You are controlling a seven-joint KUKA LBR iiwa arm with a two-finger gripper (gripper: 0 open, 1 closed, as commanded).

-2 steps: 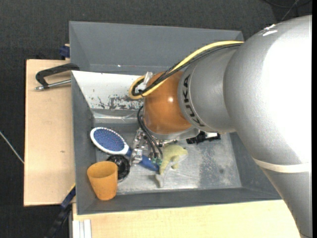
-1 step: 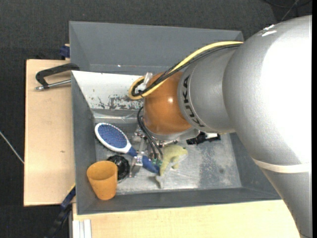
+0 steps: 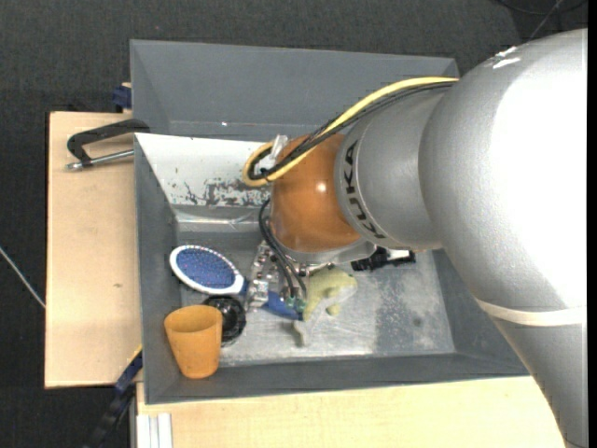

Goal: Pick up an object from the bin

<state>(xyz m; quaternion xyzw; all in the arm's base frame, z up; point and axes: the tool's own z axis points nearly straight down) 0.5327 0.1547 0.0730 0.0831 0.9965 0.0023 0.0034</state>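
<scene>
My gripper point(image 3: 272, 274) reaches down into the middle of the bin floor, under the arm's orange cover. Right beneath it lies a small blue thing point(image 3: 277, 305), partly hidden by the gripper. A pale yellow-green soft lump point(image 3: 333, 287) lies just to the right of it, touching or nearly touching the gripper. A black round thing point(image 3: 227, 314) sits just left of the blue thing.
A blue oval brush with a white rim point(image 3: 204, 269) lies at the left of the bin. An orange cup point(image 3: 194, 340) stands upright in the front left corner. A slim black thing point(image 3: 384, 258) lies by the arm, at the right of the orange cover.
</scene>
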